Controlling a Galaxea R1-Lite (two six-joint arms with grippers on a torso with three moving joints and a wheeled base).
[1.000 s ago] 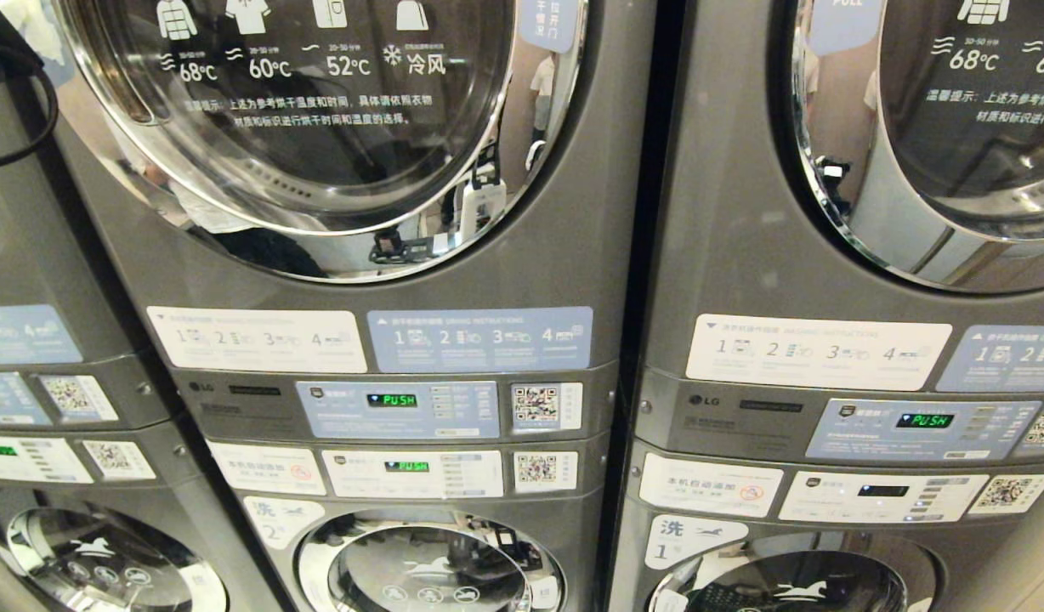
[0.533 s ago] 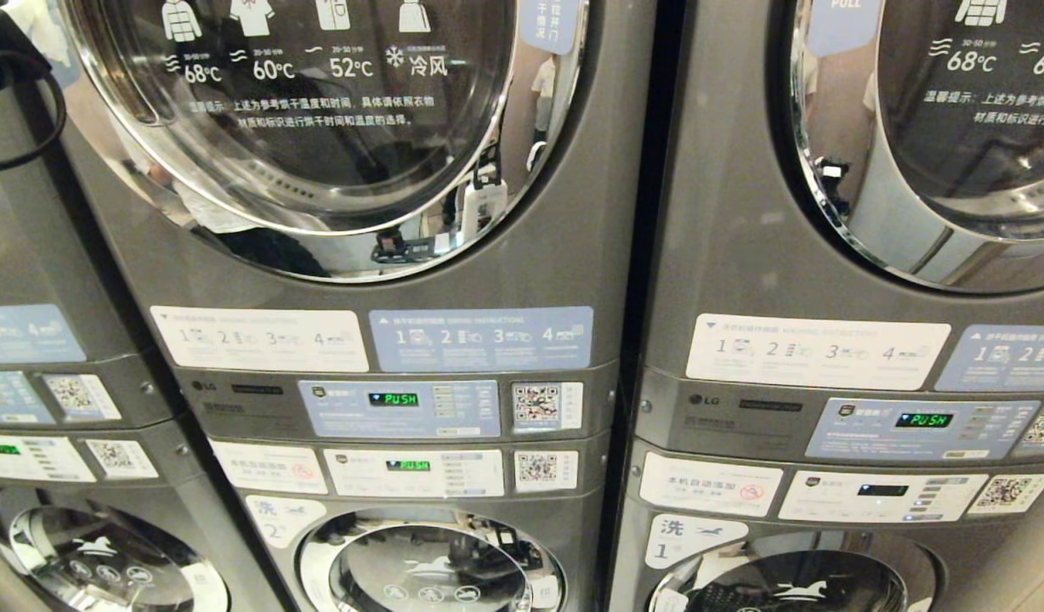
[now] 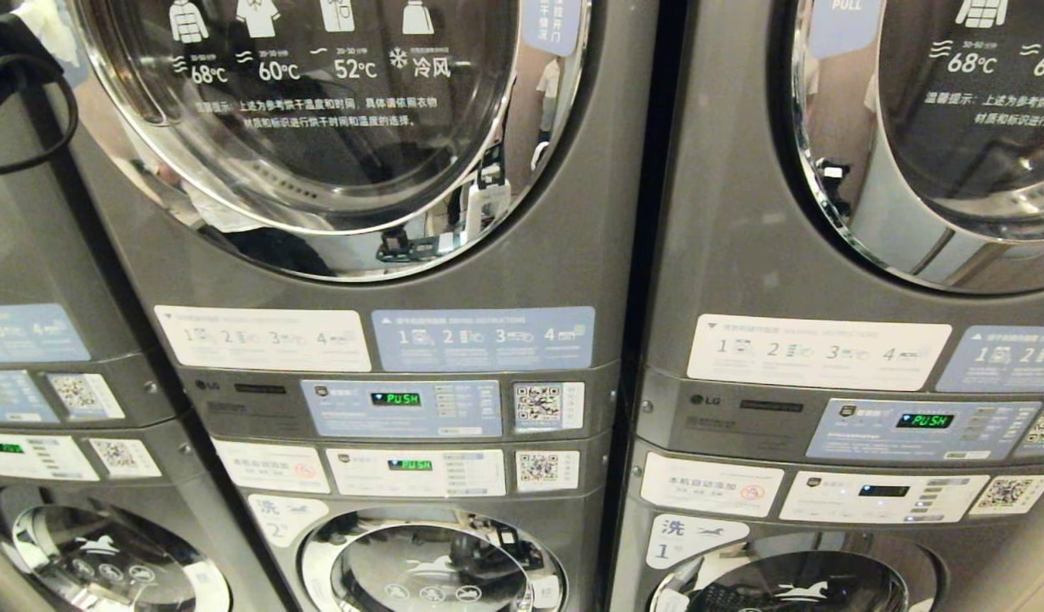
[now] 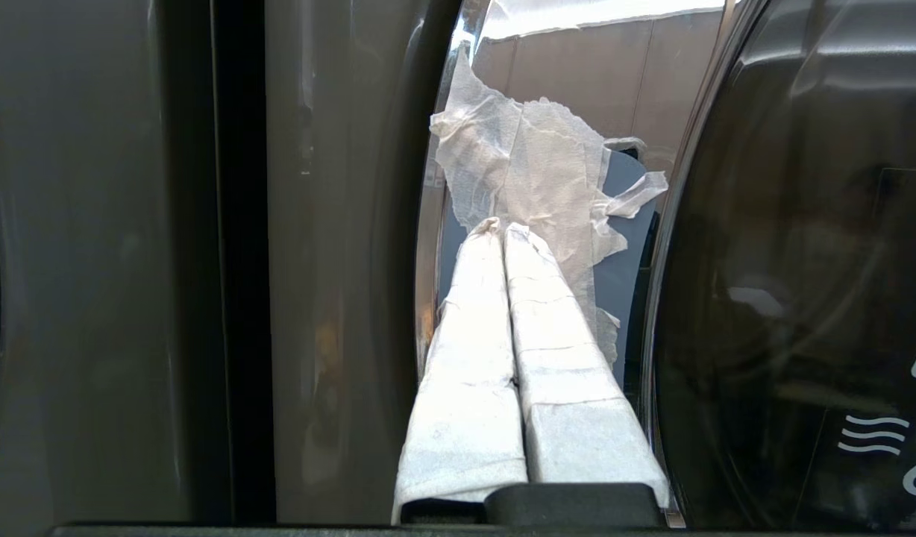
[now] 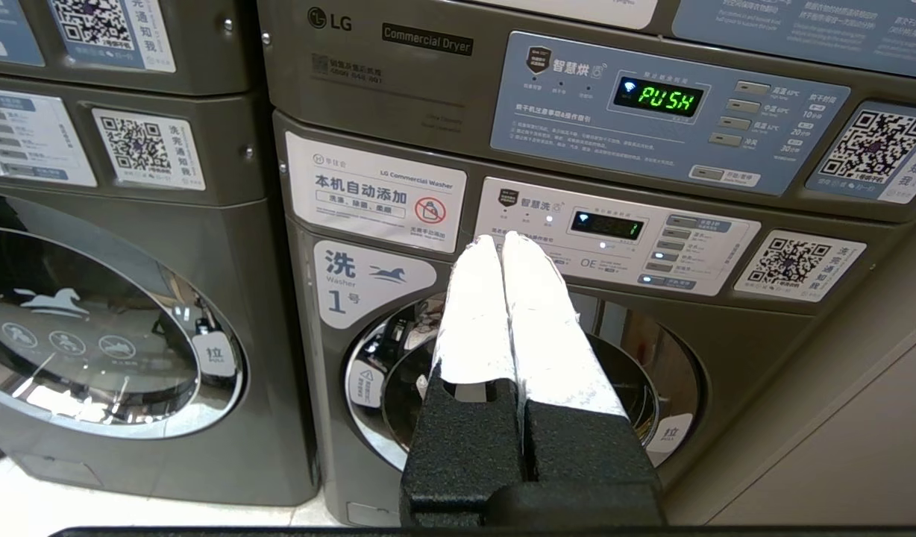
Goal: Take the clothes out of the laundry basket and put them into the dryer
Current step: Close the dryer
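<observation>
The left end effector, fingers pressed together on nothing, points at the chrome door rim of the upper dryer, door shut. The right end effector hangs parked, closed. No basket or clothes show.

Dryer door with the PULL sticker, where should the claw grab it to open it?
Probably the shiny rim on the dryer door's left edge, by the PULL tag. Come from the left and hook behind the rim: the tag marks that edge, and the round glass is smooth, with nothing to pinch.
</observation>
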